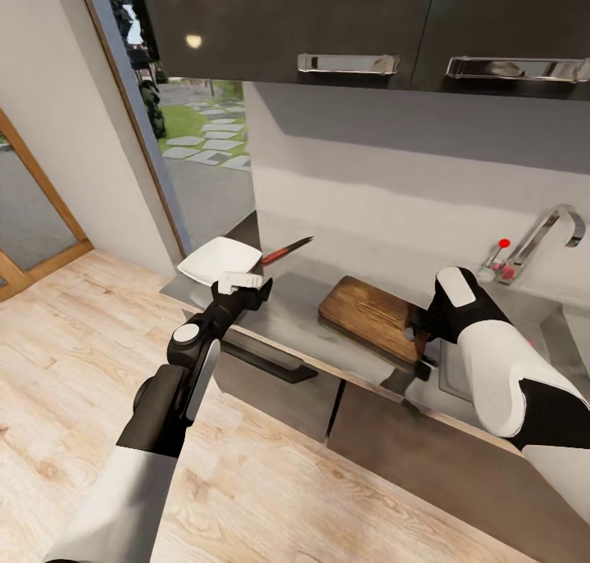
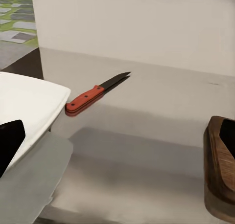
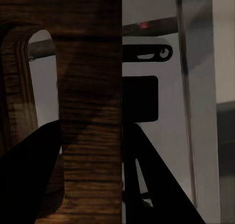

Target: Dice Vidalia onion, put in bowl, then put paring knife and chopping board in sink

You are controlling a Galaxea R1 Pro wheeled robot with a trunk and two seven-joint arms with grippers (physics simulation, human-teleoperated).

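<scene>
Fingers (image 3: pixel 29 185) of right gripper (image 1: pixel 419 333) pinching chopping board (image 1: pixel 370 313) at its handle-slot end, nearest sink (image 1: pixel 524 333). Rigid, fairly heavy wood, likely to sag from an end grip; best held firmly beside the slot. Left gripper (image 1: pixel 242 284) hovering at bowl (image 1: pixel 220 261), fingers' spread not discernible. Paring knife (image 2: pixel 95 94) flat on counter (image 2: pixel 147 150), beyond board, handle just beside bowl: light, slim, to be taken by the red handle. Faucet (image 1: pixel 541 239) standing past sink, a possible obstacle.
</scene>
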